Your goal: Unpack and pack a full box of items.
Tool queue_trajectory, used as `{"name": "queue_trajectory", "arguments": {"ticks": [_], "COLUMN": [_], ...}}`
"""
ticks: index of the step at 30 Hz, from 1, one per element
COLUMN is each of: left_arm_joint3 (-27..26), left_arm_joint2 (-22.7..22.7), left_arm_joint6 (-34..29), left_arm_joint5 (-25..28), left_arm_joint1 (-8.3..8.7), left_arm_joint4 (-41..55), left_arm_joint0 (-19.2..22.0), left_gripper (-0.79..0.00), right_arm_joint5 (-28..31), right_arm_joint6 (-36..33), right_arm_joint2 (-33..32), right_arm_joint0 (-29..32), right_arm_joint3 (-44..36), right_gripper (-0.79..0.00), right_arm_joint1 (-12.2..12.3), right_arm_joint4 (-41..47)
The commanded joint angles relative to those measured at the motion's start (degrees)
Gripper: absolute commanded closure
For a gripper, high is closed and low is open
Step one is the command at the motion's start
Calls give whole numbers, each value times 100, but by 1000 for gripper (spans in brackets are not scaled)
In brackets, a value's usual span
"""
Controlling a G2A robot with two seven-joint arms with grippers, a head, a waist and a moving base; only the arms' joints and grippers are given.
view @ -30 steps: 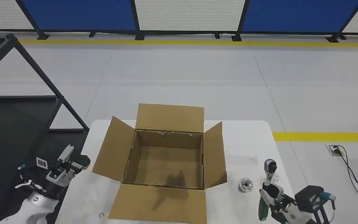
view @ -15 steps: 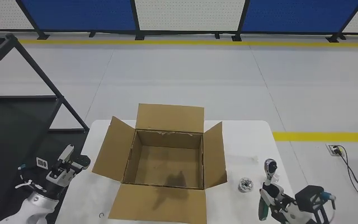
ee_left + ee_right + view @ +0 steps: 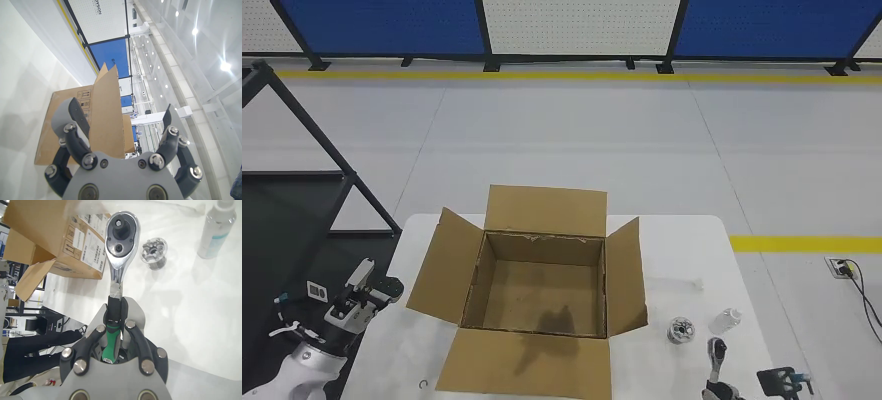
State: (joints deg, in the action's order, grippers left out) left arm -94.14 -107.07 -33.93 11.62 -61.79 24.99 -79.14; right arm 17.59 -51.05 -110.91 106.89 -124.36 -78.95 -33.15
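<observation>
Cardboard, brown and labelled: one box (image 3: pixel 545 210) stands in the middle of the white tabletop (image 3: pixel 682 250), its four flaps spread outward and its floor in plain sight from the top view.

Two loose items lie around 4 o'clock from the box. There is one small metal spool (image 3: pixel 154 253) standing upright. One pale bottle (image 3: pixel 217 232) stands upright just beside it, toward 2 o'clock from the spool. One chrome ratchet wrench (image 3: pixel 121 237) is off the tabletop.

There are two arms. The right tool (image 3: pixel 115 308) sits at 5 o'clock of the tabletop. Its fingers are clamped tight around the black and green handle of the wrench, and the wrench head points toward 12 o'clock, at the spool and bottle. The left tool (image 3: pixel 122 111) hangs past the tabletop's edge at 8 o'clock. Its two fingers are spread wide with nothing between them, and it faces the side of the box.

Against the second before, the right arm has drawn back toward 6 o'clock, carrying the wrench with it. The wrench head, which then reached past the spool, now lies short of it. The bottle now stands clear in the spot the wrench had covered. The box, the spool and the left arm keep their places.
</observation>
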Motion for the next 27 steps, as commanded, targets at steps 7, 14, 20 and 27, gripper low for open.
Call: {"name": "queue_trajectory", "arguments": {"ticks": [7, 14, 20, 27], "left_arm_joint3": [0, 0, 0, -21], "left_arm_joint2": [0, 0, 0, 10], "left_arm_joint6": [0, 0, 0, 31], "left_arm_joint5": [0, 0, 0, -11], "left_arm_joint1": [0, 0, 0, -2], "left_arm_joint4": [0, 0, 0, -5], "left_arm_joint0": [0, 0, 0, -8], "left_gripper": [-785, -785, -785, -785], "right_arm_joint5": [-465, -1190, -1190, -1394], "right_arm_joint6": [217, 34, 34, 53], "right_arm_joint2": [103, 370, 370, 665], "right_arm_joint0": [-542, -1238, -1238, -1323], "right_arm_joint3": [340, 627, 627, 679], "right_gripper": [0, 0, 0, 0], "right_arm_joint1": [66, 125, 125, 137], "right_arm_joint4": [351, 701, 701, 412]}}
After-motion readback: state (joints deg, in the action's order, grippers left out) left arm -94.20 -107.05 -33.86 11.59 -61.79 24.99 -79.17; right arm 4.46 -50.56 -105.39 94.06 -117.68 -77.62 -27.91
